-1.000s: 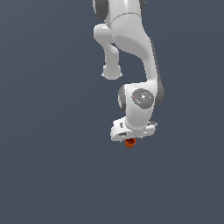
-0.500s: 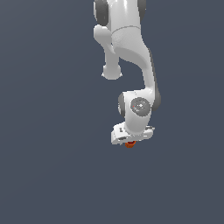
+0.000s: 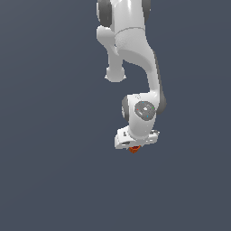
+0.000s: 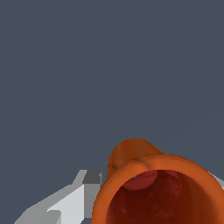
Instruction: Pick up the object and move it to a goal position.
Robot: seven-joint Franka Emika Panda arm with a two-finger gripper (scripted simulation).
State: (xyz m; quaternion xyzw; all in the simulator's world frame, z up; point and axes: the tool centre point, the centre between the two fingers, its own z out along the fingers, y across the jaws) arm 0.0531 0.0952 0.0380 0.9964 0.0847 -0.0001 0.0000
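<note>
A white, jointed robot arm (image 3: pixel 135 58) reaches down over a plain slate-grey surface (image 3: pixel 45 135), its white gripper (image 3: pixel 134 145) clenched around a tiny orange-red, hollow-topped cup (image 3: pixel 134 149), which juts just below the fingers. In the wrist view the cup (image 4: pixel 157 188) fills the foreground beside one grey-white finger (image 4: pixel 65 203). The hold looks shallow; a sudden swing could slip the cup free.

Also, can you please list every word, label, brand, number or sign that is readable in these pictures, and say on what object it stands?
None: no readable text in either view.
The orange-red cup is plain inside and out.
The white hand and the arm bear no label or number.
The round cap on the wrist joint has tiny coloured specks, too small to read.
</note>
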